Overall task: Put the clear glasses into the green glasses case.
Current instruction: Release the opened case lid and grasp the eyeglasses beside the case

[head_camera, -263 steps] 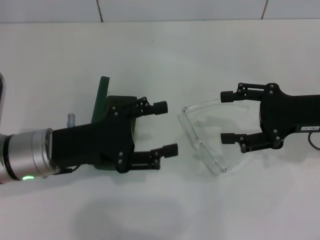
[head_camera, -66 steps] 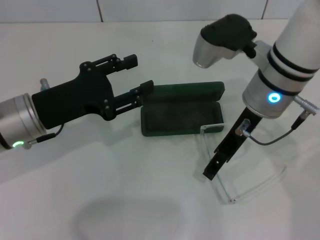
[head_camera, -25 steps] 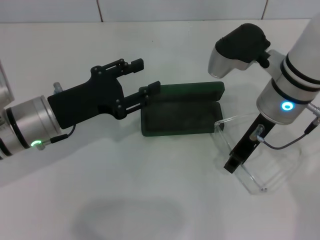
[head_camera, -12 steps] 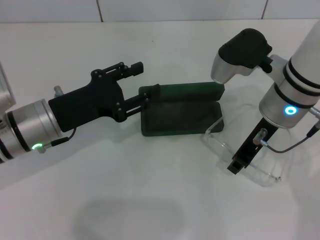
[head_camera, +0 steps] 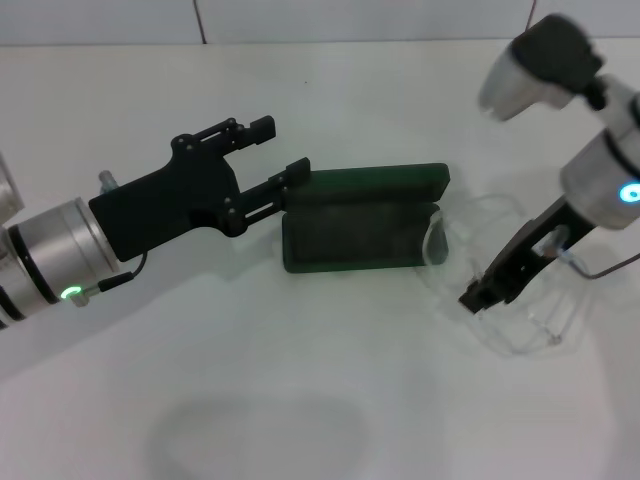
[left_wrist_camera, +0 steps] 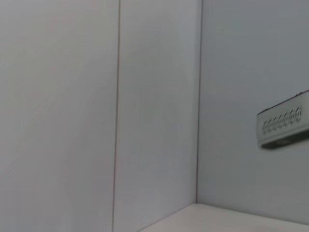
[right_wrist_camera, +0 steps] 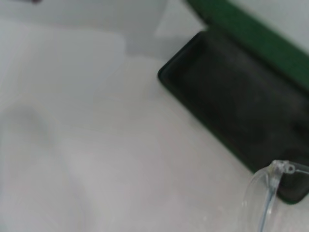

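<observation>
The green glasses case point(head_camera: 355, 238) lies open in the middle of the table, its lid point(head_camera: 385, 182) standing along the far side. My left gripper point(head_camera: 282, 148) is open at the case's left end, with the lower finger well above the lid's corner. To the right of the case, my right gripper point(head_camera: 478, 296) is shut on the clear glasses point(head_camera: 520, 338) and holds them tilted just above the table. One end of the glasses reaches the case's right end. The right wrist view shows the case point(right_wrist_camera: 241, 108) and a curved part of the glasses point(right_wrist_camera: 268, 193).
A tiled wall point(head_camera: 360, 20) borders the white table point(head_camera: 250, 400) at the back. The left wrist view shows only wall panels and a small white box point(left_wrist_camera: 285, 126) mounted there.
My right arm has come down and its gripper has closed on the glasses, and they are now tilted with one end against the case's right end. My left gripper has shifted toward the wall.
</observation>
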Robot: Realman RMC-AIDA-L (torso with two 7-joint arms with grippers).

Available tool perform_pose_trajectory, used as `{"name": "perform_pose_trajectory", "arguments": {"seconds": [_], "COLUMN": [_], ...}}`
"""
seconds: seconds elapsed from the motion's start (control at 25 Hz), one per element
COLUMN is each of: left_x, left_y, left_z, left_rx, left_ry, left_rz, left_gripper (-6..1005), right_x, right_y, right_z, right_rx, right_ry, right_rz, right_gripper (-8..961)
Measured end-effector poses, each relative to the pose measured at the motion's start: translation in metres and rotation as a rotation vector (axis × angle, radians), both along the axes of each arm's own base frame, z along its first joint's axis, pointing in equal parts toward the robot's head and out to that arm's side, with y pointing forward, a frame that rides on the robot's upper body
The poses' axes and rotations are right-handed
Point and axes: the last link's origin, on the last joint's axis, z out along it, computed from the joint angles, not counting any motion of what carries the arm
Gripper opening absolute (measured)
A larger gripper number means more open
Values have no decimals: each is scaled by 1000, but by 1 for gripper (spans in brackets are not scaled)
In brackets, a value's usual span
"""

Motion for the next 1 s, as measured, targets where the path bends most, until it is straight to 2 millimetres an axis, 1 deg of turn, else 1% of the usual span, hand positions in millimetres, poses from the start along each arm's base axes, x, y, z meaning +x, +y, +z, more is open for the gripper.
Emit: {"name": "perform_pose_trajectory", "arguments": {"seconds": [0.12,0.24,0.32,0.4,0.48,0.64,0.76,0.88,0.96,1.0], "left_x": [-1,-1,-1,1,3,9,13,14,13,12], "left_y": [0,0,-1,-1,-2,-5,-6,-6,-6,-6], "left_z": [0,0,2,3,4,6,10,11,12,12], "left_rx": [8,14,20,24,24,17,15,18,21,23], "left_ry": [-7,-27,-46,-63,-80,-107,-119,-123,-124,-122], "left_rz": [7,16,20,15,1,-37,-67,-74,-73,-70], "left_gripper": [642,642,642,642,642,642,642,641,641,641], "right_x": [7,18,27,37,46,57,62,64,62,60], "right_y": [0,-2,-5,-10,-14,-22,-25,-22,-18,-16], "right_z": [17,36,48,58,60,54,49,43,44,47], "right_rx": [40,91,132,184,239,354,415,431,420,416], "right_ry": [82,209,311,440,567,768,800,784,778,772], "right_rz": [6,28,66,161,283,535,694,728,694,662], "right_gripper": [149,148,150,149,148,145,143,140,139,139]}}
